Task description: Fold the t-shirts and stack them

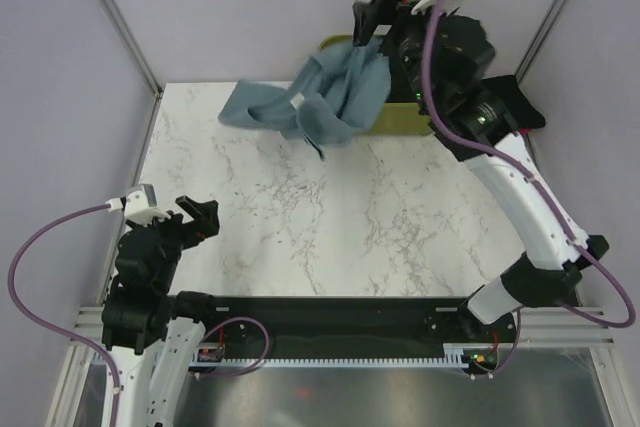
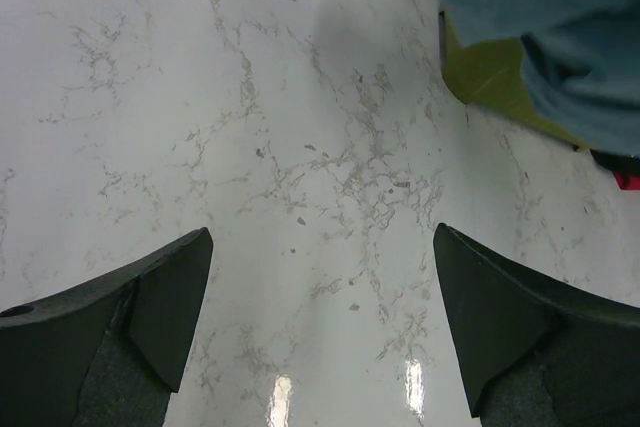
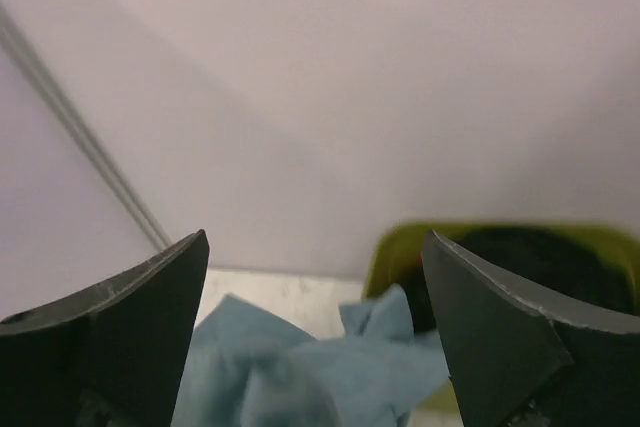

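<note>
Teal t-shirt (image 1: 325, 97) is in the air, bunched, in front of the olive-green bin (image 1: 398, 123). All of it is still above the marble table (image 1: 330, 217). It is not spread and not folded. Right gripper (image 3: 315, 242) hovers above the shirt at the bin's left edge, jaws wide apart with nothing between them, so no hold on the cloth. Left gripper (image 2: 322, 237) is well away from the bin at the table's near-left, jaws also apart and empty, over bare marble. Dark cloth, likely the black tees (image 3: 545, 272), sits inside the bin. A tiny red bit shows at the bin's near side in the left wrist view, too small to call. Task looks barely started, with nothing stacked. Risks: pinching this crumpled cloth could catch several layers or a sleeve, so the shirt comes out twisted. Cloth snagged on the rim could drag or tip the bin. With one arm pulling alone, a shirt may slide back inside.
</note>
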Available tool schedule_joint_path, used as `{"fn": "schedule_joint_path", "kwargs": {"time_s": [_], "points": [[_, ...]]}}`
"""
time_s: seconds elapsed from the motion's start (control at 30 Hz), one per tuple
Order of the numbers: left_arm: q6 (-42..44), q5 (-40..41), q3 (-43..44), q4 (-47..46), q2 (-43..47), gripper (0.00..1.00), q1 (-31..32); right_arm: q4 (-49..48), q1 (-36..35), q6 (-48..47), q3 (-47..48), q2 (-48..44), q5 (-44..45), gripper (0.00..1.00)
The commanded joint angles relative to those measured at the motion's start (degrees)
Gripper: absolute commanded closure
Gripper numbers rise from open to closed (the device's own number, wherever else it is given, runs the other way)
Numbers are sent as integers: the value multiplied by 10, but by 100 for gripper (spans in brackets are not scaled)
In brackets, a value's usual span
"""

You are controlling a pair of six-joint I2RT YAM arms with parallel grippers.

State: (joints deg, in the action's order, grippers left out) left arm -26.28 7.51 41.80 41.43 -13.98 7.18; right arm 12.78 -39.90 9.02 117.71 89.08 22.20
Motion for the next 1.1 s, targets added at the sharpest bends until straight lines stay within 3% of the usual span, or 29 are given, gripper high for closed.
{"fn": "schedule_joint_path", "kwargs": {"time_s": [0.0,0.07,0.1,0.2,0.27,0.4,0.57,0.73,0.83,1.07], "points": [[10,20,-1,-21,-9,1,-6,260,46,144,-101,144,148,2],[11,22,4,-16,-9,1,-6,237,98,219,-198,114,119,2],[11,22,4,-16,-9,1,-6,199,111,226,-329,42,96,2],[11,19,4,-17,-14,1,-6,89,130,230,-506,-107,67,2],[11,14,3,-19,-17,1,-6,74,129,212,-555,-177,33,2],[16,-7,3,-28,-38,1,-6,93,112,208,-604,-232,-79,2],[22,-71,29,-28,-176,2,-6,87,34,239,-686,-247,-97,3],[20,-72,44,-19,-238,4,-6,34,-96,235,-648,-129,-112,3],[15,-68,38,-19,-208,4,-6,30,-161,225,-538,-15,-95,3],[11,-30,27,-26,-113,2,-6,33,-207,225,-332,257,-131,4]]}}
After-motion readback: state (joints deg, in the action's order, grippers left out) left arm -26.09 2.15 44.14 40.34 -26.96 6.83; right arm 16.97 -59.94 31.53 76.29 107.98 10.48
